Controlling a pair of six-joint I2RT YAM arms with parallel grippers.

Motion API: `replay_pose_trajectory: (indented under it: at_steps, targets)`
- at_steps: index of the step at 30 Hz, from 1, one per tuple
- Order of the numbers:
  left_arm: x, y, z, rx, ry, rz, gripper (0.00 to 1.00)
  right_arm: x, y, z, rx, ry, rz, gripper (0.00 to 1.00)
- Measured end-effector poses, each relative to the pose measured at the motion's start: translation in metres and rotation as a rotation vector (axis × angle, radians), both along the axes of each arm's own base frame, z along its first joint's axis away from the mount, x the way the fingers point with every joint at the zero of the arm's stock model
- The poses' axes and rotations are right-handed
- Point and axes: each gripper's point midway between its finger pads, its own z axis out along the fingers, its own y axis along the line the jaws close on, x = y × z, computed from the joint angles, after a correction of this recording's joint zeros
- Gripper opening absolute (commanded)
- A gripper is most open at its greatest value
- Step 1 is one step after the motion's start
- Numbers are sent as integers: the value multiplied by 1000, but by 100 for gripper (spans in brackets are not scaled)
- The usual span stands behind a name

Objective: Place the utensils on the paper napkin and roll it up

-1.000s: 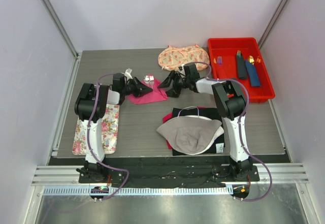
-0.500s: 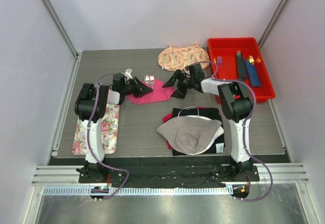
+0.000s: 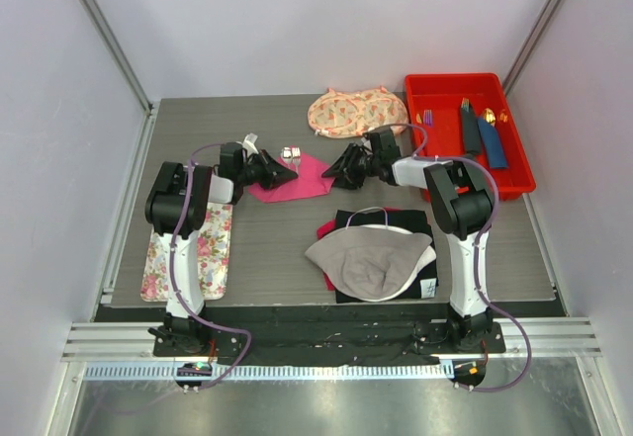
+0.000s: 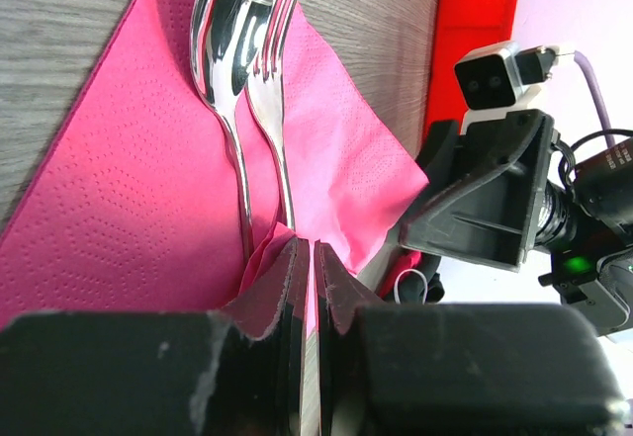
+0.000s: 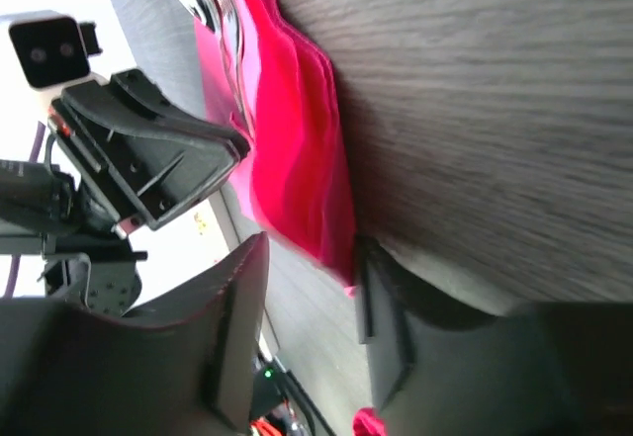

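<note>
Fingers of the left gripper (image 4: pixel 315 258) are clenched on a raised fold of the pink paper napkin (image 4: pixel 129 189). The right gripper (image 5: pixel 312 263) gapes around its far corner. Spoon (image 4: pixel 220 21) and fork (image 4: pixel 280 70) lie together on it, on the table (image 4: pixel 59 1).

Left gripper (image 3: pixel 284 171) on the pink napkin (image 3: pixel 307 181) at its left edge, silver utensils (image 3: pixel 291 152) just beyond its tip. Right gripper (image 3: pixel 342 166) opposite, at the napkin's right corner.

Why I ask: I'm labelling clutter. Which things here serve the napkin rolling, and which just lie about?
In use: pink napkin, spoon, fork, left gripper, right gripper.
Lying about: red tray, floral mat, grey cap, peach cloth.
</note>
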Motion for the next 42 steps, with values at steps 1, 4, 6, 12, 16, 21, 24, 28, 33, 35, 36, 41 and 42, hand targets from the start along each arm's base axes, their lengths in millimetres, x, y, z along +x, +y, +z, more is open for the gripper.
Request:
replay_pose_trajectory:
  at_steps: [1, 4, 6, 12, 16, 21, 24, 28, 33, 35, 36, 41, 42]
  targets:
    - [0, 0, 0, 0, 0, 0, 10, 1, 0, 0, -6, -8, 0, 30]
    - [0, 0, 0, 0, -1, 0, 10, 6, 3, 4, -20, -34, 5, 18]
    - [0, 0, 0, 1, -1, 0, 10, 7, 10, 11, -21, -61, 20, 13]
    - [0, 0, 0, 1, 0, 0, 9, 0, 40, 25, -11, -103, 79, 11]
    - [0, 0, 0, 2, 0, 0, 9, -3, 55, 28, -5, -113, 105, 10]
    - [0, 0, 0, 1, 1, 0, 9, -3, 63, 10, -23, -86, 114, 8]
    - [0, 0, 1, 1, 2, 0, 9, -5, 61, -8, -44, -49, 109, 8]
    - [-2, 0, 3, -5, 11, 4, 11, -7, 59, -19, -55, -21, 106, 7]
    - [-5, 1, 14, -31, 23, 17, 11, -6, 58, -19, -61, -19, 104, 7]
    - [-9, 3, 22, -35, 17, 17, 11, -5, 58, -18, -63, -18, 102, 7]
    - [-12, 5, 27, -37, 11, 16, 11, -5, 58, -18, -64, -18, 102, 7]
    - [-30, 13, 44, -24, -10, 3, 10, -5, 58, -18, -69, -14, 100, 7]
    - [-33, 16, 44, -16, -10, 2, 9, -5, 58, -18, -69, -14, 100, 7]
